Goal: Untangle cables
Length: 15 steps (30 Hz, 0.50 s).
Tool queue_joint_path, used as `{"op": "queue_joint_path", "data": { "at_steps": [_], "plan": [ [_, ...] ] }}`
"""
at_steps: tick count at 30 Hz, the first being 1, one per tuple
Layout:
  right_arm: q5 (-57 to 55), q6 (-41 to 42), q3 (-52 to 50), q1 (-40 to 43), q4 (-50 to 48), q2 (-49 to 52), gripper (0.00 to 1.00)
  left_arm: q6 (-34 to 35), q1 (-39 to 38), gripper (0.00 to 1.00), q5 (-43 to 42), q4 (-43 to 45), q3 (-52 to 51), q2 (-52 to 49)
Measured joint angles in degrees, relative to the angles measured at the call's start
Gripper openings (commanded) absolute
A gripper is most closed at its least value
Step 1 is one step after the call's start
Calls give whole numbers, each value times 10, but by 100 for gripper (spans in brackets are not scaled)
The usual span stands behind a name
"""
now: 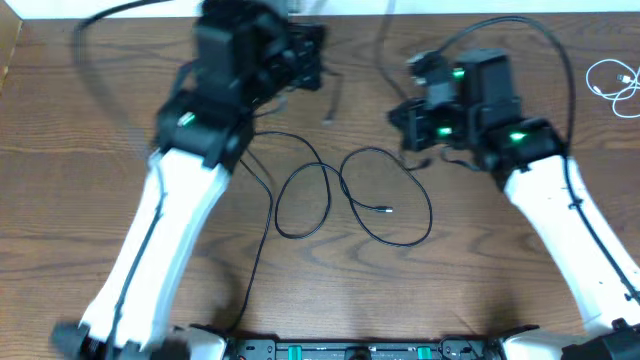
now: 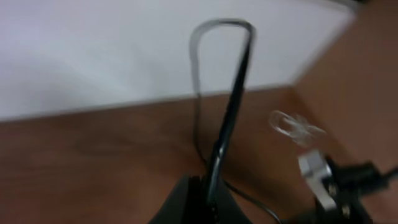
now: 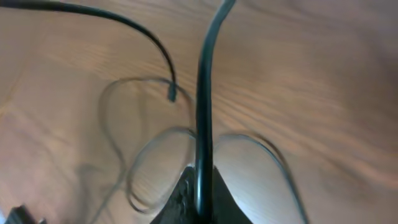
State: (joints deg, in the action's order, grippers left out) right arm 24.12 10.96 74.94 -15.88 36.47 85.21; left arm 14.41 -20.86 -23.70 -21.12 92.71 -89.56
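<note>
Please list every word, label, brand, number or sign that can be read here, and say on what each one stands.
No text can be read in any view.
Right arm: green lights only, no letters.
Strip at the near table edge: green marks, too small and blurred to read.
On the black cable and the white cable: no print visible.

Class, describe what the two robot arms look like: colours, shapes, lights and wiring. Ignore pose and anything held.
The left arm and right arm each have a long white rounded link with a thin black wire along it, then blocky black sections with small green lights. The left gripper and right gripper look black.
</note>
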Motion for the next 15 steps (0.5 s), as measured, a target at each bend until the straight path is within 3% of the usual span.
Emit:
{"op": "queue_joint_path", "data": {
  "at_steps": [6, 15],
  "plan": [
    [-66, 2, 0, 67, 91, 0, 1, 54, -53, 7, -100, 38, 0, -125],
    [-109, 2, 0, 88, 109, 3, 1, 79, -129, 8, -134, 29, 0, -233]
  ]
}}
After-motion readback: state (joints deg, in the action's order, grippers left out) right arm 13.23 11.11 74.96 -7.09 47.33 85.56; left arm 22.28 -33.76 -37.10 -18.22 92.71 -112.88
